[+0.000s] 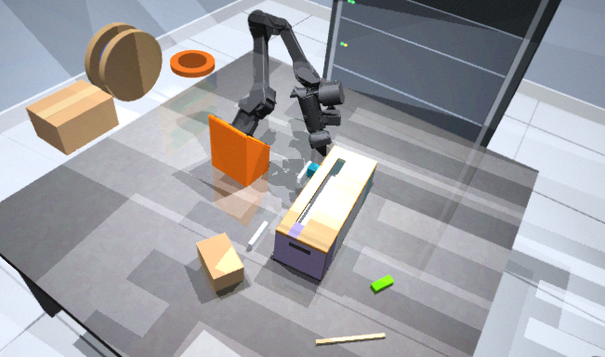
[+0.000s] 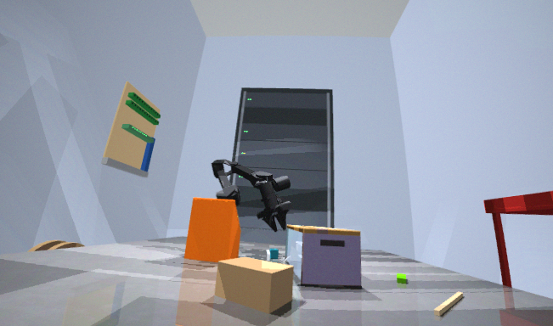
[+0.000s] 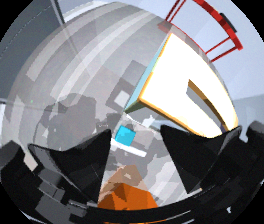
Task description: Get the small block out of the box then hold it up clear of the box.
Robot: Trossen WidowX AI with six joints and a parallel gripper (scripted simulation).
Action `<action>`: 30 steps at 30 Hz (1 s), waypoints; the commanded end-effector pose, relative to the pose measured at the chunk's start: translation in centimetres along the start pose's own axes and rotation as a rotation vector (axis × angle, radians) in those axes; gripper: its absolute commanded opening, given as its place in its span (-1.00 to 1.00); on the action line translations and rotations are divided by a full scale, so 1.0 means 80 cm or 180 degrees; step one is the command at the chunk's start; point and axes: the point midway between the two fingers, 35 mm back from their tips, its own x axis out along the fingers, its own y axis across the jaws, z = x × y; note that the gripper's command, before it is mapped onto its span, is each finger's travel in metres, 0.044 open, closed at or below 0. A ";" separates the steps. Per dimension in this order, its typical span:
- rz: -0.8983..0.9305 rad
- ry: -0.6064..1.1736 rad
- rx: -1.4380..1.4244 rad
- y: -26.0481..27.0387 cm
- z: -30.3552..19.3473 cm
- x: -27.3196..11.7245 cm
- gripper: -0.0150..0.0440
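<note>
The small teal-blue block (image 1: 313, 170) (image 2: 273, 254) (image 3: 125, 135) lies on the table outside the box, near its far end on the clear-fronted side. A white strip (image 1: 304, 172) (image 3: 133, 149) stands right beside the block. The box (image 1: 301, 260) (image 2: 331, 265) (image 3: 160, 82) stands upright, with a slotted wooden top and a purple end wall. My gripper (image 2: 279, 230) (image 3: 136, 131) is open and empty, pointing down above the table by the box's far end. In the wrist view the block shows between the fingertips, some way below them. In the top view the fingertips are partly hidden.
An orange block-shaped obstacle (image 1: 236, 155) (image 2: 211, 229) (image 3: 128, 196) stands left of the box. A cardboard box (image 1: 219, 262) (image 2: 254, 284) and a white bar (image 1: 257, 235) lie nearer the front. A green piece (image 1: 382, 284) (image 2: 402, 278) and a wooden stick (image 1: 350, 339) (image 2: 448, 304) lie to the right.
</note>
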 end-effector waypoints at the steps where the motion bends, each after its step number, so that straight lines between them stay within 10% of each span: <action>1: 0.0030 0.0053 -0.2942 0.008 -0.022 0.020 0.47; 30: -0.0075 0.0094 -0.8102 0.008 -0.031 0.037 0.47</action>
